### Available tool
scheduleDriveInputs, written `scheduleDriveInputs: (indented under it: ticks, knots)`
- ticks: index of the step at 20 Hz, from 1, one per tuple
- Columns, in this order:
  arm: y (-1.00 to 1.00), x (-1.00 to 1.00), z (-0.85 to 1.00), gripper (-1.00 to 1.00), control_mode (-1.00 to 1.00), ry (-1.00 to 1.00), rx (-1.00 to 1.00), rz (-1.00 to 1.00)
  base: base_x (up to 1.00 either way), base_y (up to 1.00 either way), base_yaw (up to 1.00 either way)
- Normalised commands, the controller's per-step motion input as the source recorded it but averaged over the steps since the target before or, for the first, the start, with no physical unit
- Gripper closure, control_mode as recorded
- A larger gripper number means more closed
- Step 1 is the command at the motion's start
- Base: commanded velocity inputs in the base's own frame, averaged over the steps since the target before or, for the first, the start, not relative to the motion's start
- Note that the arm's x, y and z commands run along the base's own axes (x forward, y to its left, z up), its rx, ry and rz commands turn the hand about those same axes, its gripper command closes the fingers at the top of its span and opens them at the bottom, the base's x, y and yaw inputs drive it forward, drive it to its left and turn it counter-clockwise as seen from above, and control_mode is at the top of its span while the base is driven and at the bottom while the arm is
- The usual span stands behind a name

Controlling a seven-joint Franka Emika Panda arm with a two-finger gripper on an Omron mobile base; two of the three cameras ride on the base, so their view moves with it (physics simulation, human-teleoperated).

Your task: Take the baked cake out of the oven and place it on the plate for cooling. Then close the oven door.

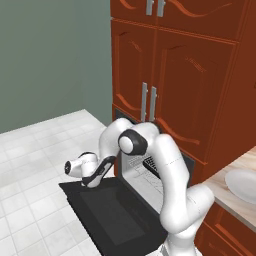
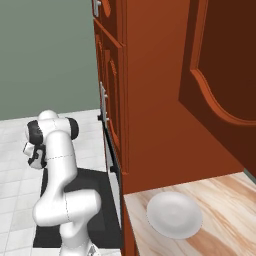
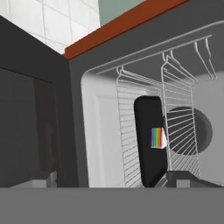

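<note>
The oven [image 1: 142,170] is seen with its oven door [image 1: 107,212] let fully down, so that the black panel lies flat and level in front of the cavity. The jaws [image 1: 92,181] are held just above the far left part of that lowered door, outside the cavity mouth, and are pointed in toward the oven. They are spread wide and nothing is held between them; in the hand view, only the two dark fingertips [image 3: 43,181] are shown at the bottom, well apart.

Ahead of the jaws, inside the pale cavity, a wire rack [image 3: 175,127] is seen, and on it a flat black tray [image 3: 148,140] is laid. The baked cake [image 3: 158,138] is set on that tray as a tiny wedge with a striped, many-coloured face and a pale side; it lies well ahead of the jaws, deep in the oven and apart from them. A round dark fan disc [image 3: 197,129] is visible on the back wall behind the rack.

The plate [image 2: 174,214] is placed on the wooden counter [image 2: 225,210], well off to the side of the jaws, past the red-brown cabinets [image 1: 175,75]. Nothing is carried on it.
</note>
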Motion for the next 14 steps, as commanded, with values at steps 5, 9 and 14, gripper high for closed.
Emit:
scheduleDriveInputs:
  ticks: [5, 9, 14]
  knots:
    - [-0.28, 0.0, -0.12, -1.0, -1.0, 0.0, 0.0, 0.0, 0.0, 0.0, 0.0]
    - [-0.3, 0.0, -0.18, -1.0, -1.0, 0.0, 0.0, 0.0, 0.0, 0.0, 0.0]
    - [-0.34, 0.0, -0.27, -1.0, -1.0, 0.0, 0.0, 0.02, 0.0, 0.0, 0.0]
